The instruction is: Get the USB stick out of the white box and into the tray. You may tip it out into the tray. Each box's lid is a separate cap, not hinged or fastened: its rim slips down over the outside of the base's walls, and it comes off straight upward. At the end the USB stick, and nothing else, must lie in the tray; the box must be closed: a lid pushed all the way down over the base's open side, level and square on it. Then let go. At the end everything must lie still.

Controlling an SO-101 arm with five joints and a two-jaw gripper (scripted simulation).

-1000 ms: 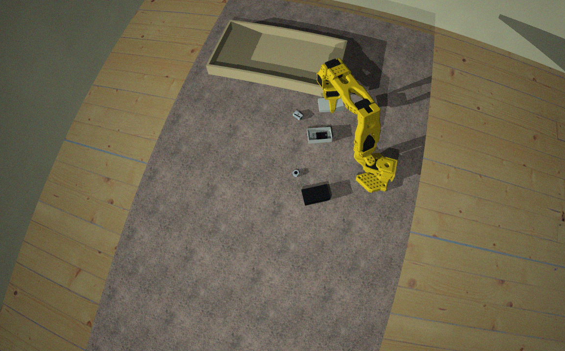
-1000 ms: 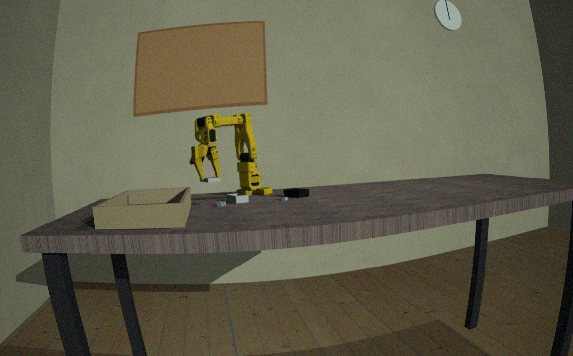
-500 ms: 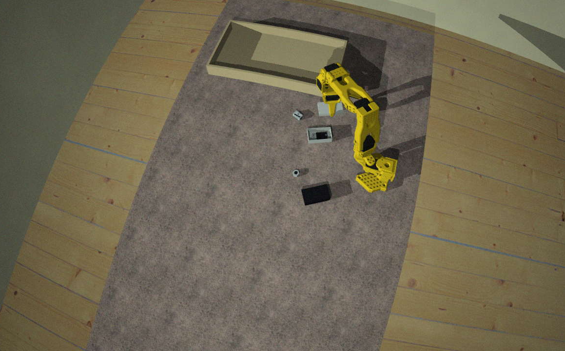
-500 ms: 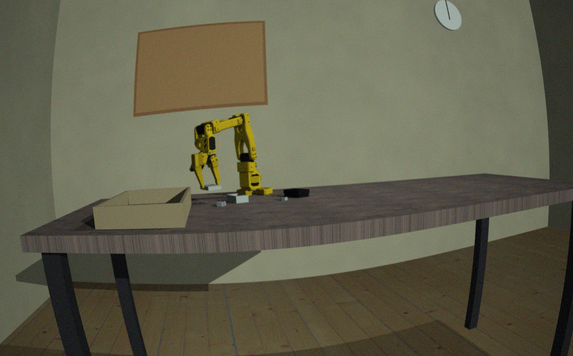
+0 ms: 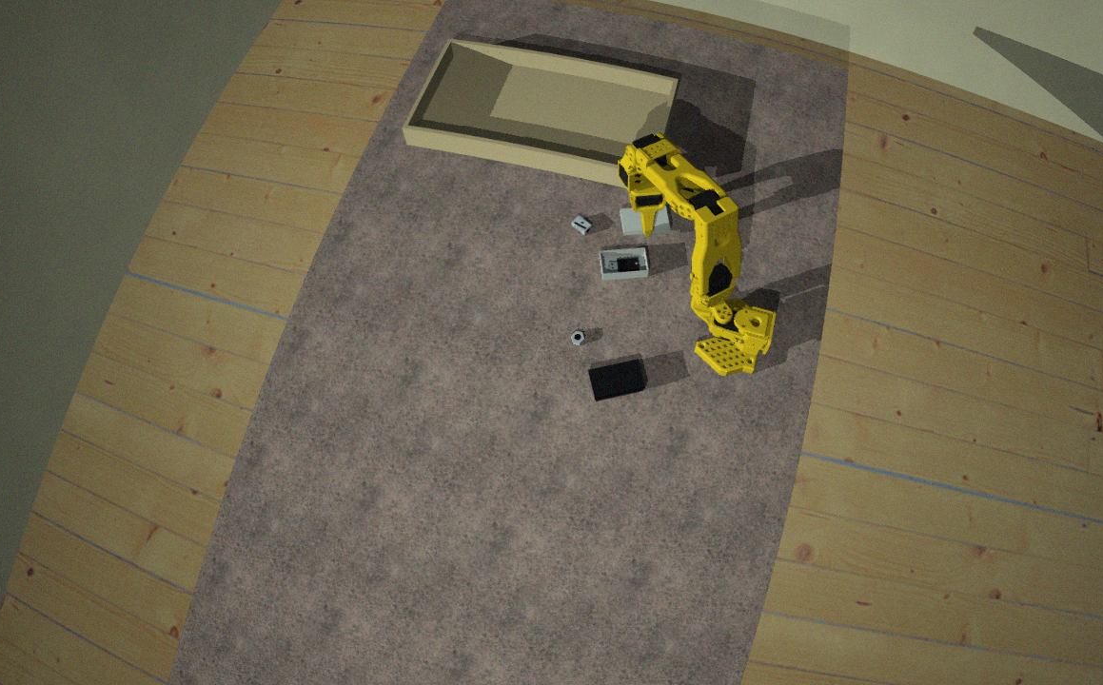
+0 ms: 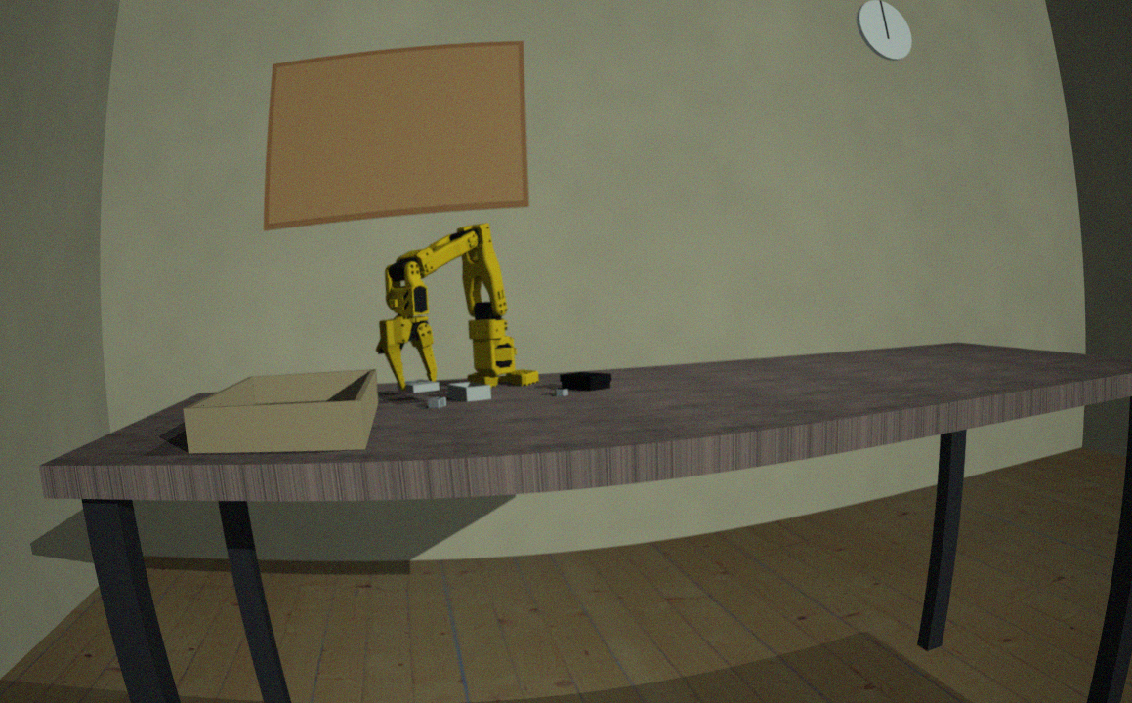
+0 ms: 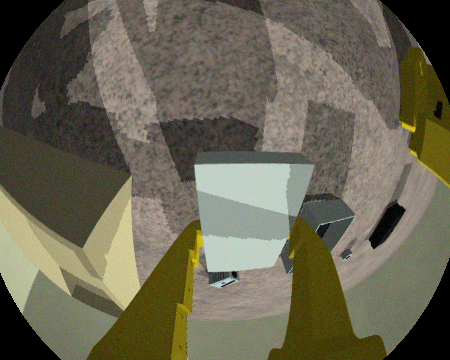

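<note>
USB stick [image 5: 627, 264] in open white box [image 5: 623, 275] [image 6: 470, 392] [image 7: 335, 222] (rim exposed), gripper [image 5: 648, 231] [image 6: 417, 383] [image 7: 246, 230] partly open, gripping white lid [image 5: 630, 223] [image 6: 423, 386] [image 7: 247, 200] by its edges.

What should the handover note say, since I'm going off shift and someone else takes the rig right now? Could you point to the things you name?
Gripper [image 5: 647, 223] [image 6: 417, 385] [image 7: 245, 237]: shut on the white lid [image 5: 630, 222] [image 6: 423, 386] [image 7: 245, 200], low by the table.
White box [image 5: 623, 274] [image 6: 470, 392] [image 7: 341, 227]: open, USB stick [image 5: 626, 264] inside.
Tray [image 5: 512, 156] [image 6: 276, 431] [image 7: 117, 235]: nothing seen in it.
Done: lid off.
Left: put lid down, get stick into tray, cap box level, let go.
</note>
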